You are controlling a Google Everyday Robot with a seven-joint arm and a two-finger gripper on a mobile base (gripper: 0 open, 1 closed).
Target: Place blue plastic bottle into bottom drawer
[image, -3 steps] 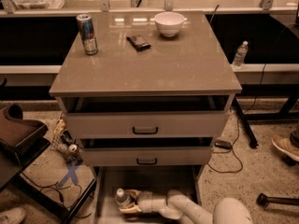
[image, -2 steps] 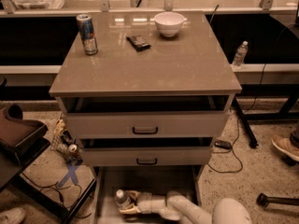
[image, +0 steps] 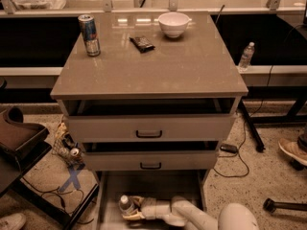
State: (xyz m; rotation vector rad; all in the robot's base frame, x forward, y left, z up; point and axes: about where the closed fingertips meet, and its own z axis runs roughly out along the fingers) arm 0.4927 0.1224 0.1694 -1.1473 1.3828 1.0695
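Note:
The blue plastic bottle (image: 126, 204), clear with a white cap, stands upright at the left of the open bottom drawer (image: 106, 200), the lowest of the grey cabinet's three. My gripper (image: 133, 209) reaches in from the lower right on its white arm. Its pale fingers (image: 135, 216) sit at the bottle's right side, low on its body. The bottle's lower part is partly hidden by the gripper.
The two upper drawers (image: 148, 128) stand slightly open. On the cabinet top are a blue-and-silver can (image: 89, 35), a dark packet (image: 142, 43) and a white bowl (image: 173, 24). A small bottle (image: 246, 56) stands on the ledge at right. Cables and clutter lie on the floor left.
The bottle and gripper stay in almost the same place in the bottom drawer; no clear movement shows.

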